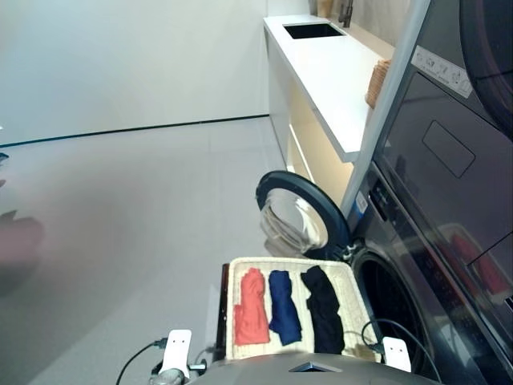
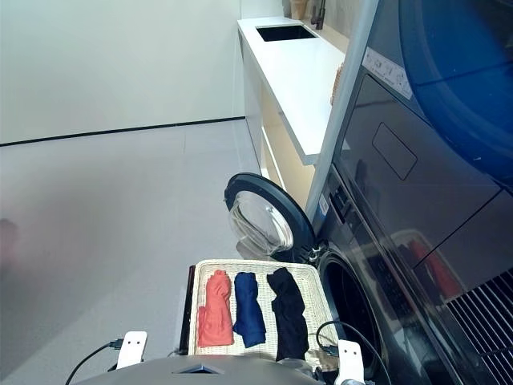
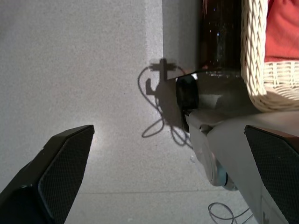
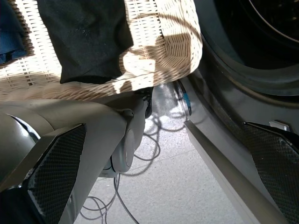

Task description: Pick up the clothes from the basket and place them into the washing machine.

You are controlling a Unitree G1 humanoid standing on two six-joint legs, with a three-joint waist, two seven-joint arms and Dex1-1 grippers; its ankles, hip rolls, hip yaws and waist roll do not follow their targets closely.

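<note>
white counter [image 1: 333, 76] | black sink [image 1: 313, 30] | tan wicker basket [image 1: 377, 83] | stacked dark appliance [image 1: 449, 136]

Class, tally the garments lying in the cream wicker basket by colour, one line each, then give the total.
Coral-red garment: 1
Navy blue garment: 1
Black garment: 1
Total in the basket: 3

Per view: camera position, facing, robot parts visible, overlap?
Left and right eye: on the head, facing forward and down at the basket, three garments, open washing machine; wrists at the bottom edge.
Left wrist: faces the floor and basket corner; left hand open, empty.
Right wrist: faces the black garment and drum; right hand open.
All share the basket.
</note>
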